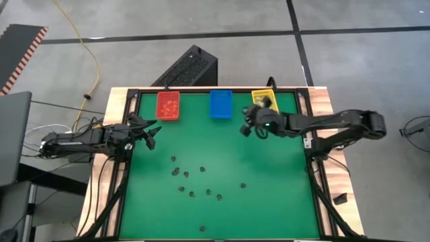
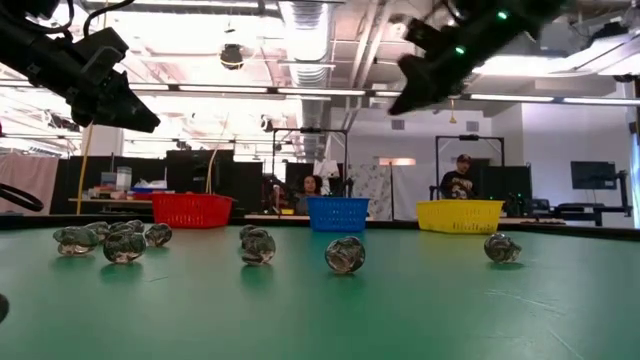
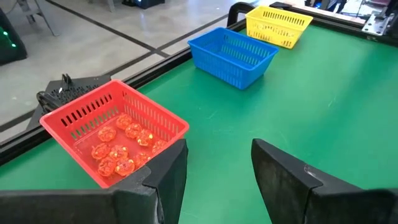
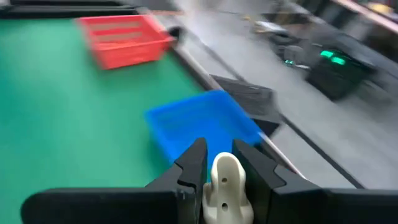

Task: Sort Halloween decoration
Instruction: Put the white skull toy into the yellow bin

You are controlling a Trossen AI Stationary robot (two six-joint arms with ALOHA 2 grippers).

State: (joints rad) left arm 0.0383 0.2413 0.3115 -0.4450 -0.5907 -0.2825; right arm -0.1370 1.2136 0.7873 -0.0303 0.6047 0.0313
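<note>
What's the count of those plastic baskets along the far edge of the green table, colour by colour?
Red basket: 1
Blue basket: 1
Yellow basket: 1
Total: 3

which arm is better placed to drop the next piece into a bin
The right. The right gripper is shut on a cream-white trinket and hovers near the blue bin. The left gripper is open and empty beside the red bin.
</note>
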